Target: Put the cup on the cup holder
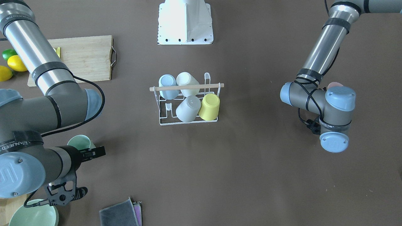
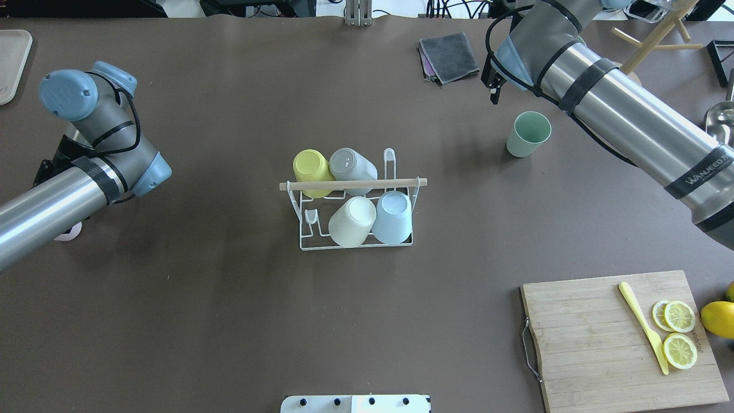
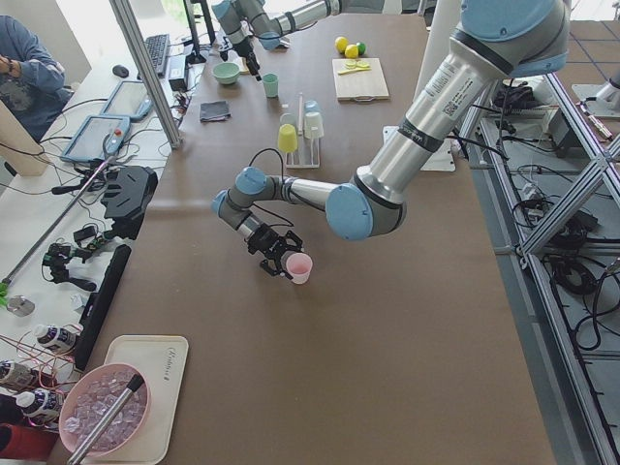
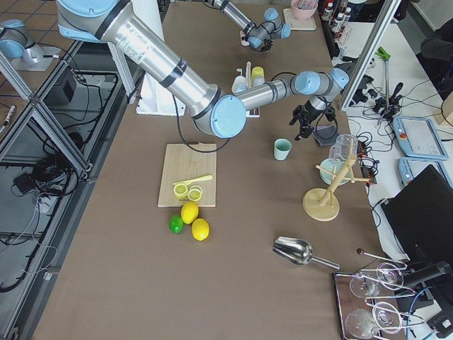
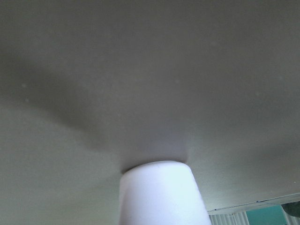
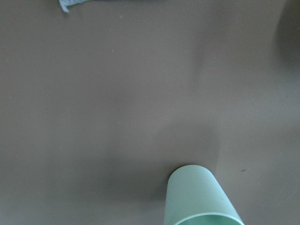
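Observation:
The white wire cup holder (image 2: 355,184) with its wooden dowel stands mid-table and holds a yellow, a grey, a cream and a light blue cup, all tipped over. A mint green cup (image 2: 528,133) stands upright on the table. My right gripper (image 1: 100,152) hangs just beside it, apart from it, and looks open and empty. The green cup fills the bottom of the right wrist view (image 6: 201,197). A pink cup (image 3: 299,268) stands by my left gripper (image 3: 276,262), which is open.
A bamboo cutting board (image 2: 602,338) with lemon slices and a yellow knife lies at the near right, with whole lemons beside it. A grey cloth (image 2: 450,56) and a green bowl (image 1: 34,215) lie at the far side. A wooden mug tree (image 2: 659,34) stands far right.

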Robot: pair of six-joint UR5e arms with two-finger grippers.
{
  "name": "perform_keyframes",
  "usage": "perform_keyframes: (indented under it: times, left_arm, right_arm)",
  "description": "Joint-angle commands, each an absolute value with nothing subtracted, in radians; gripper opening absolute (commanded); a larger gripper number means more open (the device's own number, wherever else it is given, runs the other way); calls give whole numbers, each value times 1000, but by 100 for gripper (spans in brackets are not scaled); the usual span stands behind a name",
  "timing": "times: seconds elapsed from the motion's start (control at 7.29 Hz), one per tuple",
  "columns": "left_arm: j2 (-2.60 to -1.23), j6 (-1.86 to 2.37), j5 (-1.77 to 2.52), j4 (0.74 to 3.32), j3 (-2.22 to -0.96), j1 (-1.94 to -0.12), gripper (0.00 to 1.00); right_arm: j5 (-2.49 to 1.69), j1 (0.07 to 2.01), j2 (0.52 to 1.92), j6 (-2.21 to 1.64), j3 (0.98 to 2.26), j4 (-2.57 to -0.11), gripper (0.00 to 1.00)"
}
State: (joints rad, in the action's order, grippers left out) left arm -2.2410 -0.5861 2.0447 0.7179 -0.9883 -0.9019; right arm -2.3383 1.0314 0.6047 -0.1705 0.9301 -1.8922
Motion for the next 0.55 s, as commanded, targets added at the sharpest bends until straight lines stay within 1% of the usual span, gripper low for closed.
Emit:
perform_keyframes:
  times: [0.0, 0.14, 0.27, 0.41]
  left_arm:
    - [-2243, -578, 2022, 718, -988, -900, 69]
    - [-2244, -577, 2022, 718, -988, -900, 60]
    - [-2246, -577, 2020, 718, -989, -896, 39]
    - [-2247, -575, 2022, 718, -1012, -897, 21]
  right_arm:
    - [-2310, 1022, 533, -60, 795, -1894, 100]
    - [-2287, 1011, 513, -20, 757, -1893, 100]
    - [-2278, 1009, 500, 17, 723, -1893, 100]
    - [-2276, 1002, 485, 67, 686, -1893, 100]
